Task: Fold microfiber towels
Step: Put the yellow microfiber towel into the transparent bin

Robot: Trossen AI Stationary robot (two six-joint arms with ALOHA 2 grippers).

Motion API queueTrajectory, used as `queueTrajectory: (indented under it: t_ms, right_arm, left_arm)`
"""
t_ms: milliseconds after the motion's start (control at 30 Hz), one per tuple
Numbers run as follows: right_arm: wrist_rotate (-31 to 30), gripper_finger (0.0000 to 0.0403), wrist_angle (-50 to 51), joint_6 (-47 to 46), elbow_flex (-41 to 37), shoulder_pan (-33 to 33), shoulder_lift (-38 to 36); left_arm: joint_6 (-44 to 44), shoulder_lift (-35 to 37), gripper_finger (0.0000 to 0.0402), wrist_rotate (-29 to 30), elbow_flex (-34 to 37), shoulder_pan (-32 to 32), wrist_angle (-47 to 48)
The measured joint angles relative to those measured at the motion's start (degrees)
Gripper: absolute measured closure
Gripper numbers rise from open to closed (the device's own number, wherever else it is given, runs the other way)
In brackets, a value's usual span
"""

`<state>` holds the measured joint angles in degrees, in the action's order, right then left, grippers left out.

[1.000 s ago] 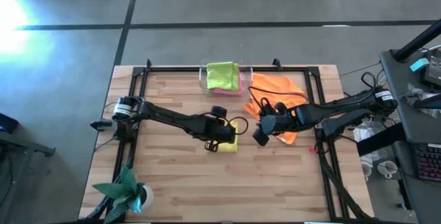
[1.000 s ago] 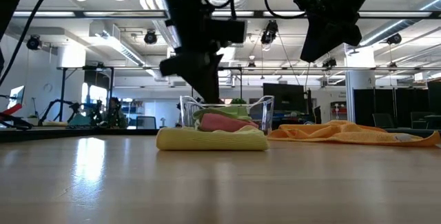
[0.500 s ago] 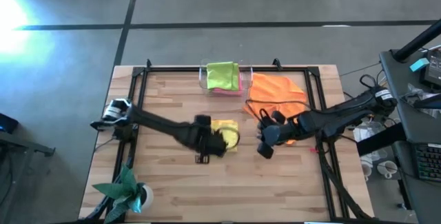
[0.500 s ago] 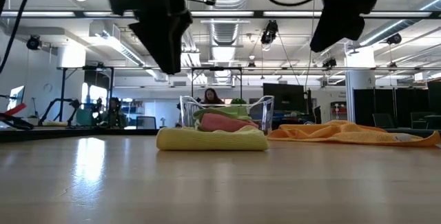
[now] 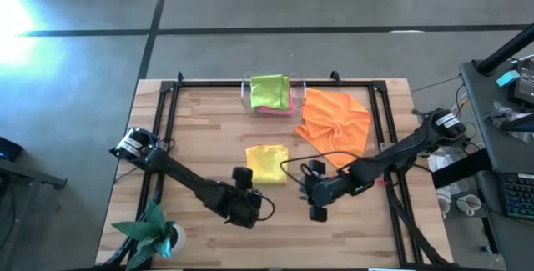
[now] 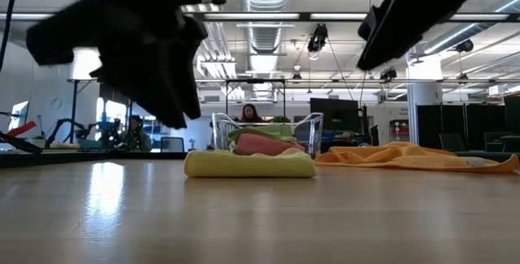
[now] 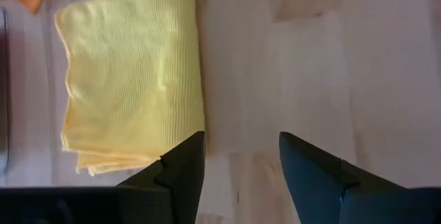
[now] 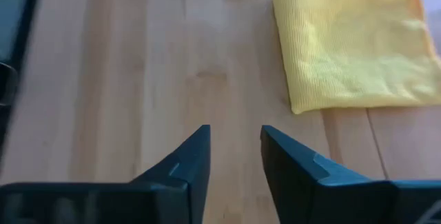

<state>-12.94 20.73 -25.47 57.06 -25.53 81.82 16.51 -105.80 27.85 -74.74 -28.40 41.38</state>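
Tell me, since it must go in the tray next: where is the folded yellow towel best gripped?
Probably the folded yellow microfiber towel along its thick folded edge, pinching all layers from above; it lies flat on the wooden table, offering no raised part.

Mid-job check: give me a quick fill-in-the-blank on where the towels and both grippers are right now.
1. The folded towel lying alone mid-table is ____.
2. The orange towel lies ____, not folded, right of the clear tray.
3. The towel on top inside the tray is lime ____.
4. The left gripper and the right gripper both hold ____.

Missing words: yellow; crumpled; green; nothing
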Motion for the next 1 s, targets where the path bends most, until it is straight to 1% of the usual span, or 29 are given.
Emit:
queueTrajectory:
  t_ms: [100, 200, 300, 433, 567, 767, 833, 1000]
  right_arm:
    - [-0.2, 0.0257, -0.1, 0.0, 0.7, 0.0, 3.4]
    - [-0.7, 0.0226, 0.0, 1.2, 2.1, 0.1, 6.8]
    - [-3.1, 0.0200, -0.4, 7.2, 4.8, 0.0, 10.5]
    - [-7.0, 0.0179, -0.2, 16.0, 9.3, 0.5, 16.1]
    - [-8.6, 0.0170, 0.0, 18.6, 13.6, 2.2, 20.9]
    - [-9.2, 0.0177, 0.7, 14.2, 15.1, 5.6, 24.2]
    - [-9.2, 0.0178, 0.9, 13.6, 14.8, 6.5, 24.5]
    - [-5.5, 0.0177, 0.8, 13.6, 14.3, 7.4, 24.9]
  left_arm:
    - [1.4, 0.0, 0.0231, 2.1, 1.3, 0.3, -1.0]
    - [0.0, 0.1, 0.0231, 4.1, 2.1, 0.7, -2.5]
    - [-2.1, 0.1, 0.0231, 4.2, 3.9, 0.9, -5.1]
    - [-2.3, 0.1, 0.0231, 4.2, 6.8, 1.9, -8.1]
    - [-2.3, 0.1, 0.0231, 4.2, 7.6, 2.9, -9.3]
    - [-2.6, 0.0, 0.0231, 4.2, 8.5, 4.1, -10.6]
    - [-4.2, 0.0, 0.0231, 4.1, 9.3, 4.5, -12.2]
    - [-5.3, 0.0, 0.0231, 3.6, 11.2, 5.3, -17.1]
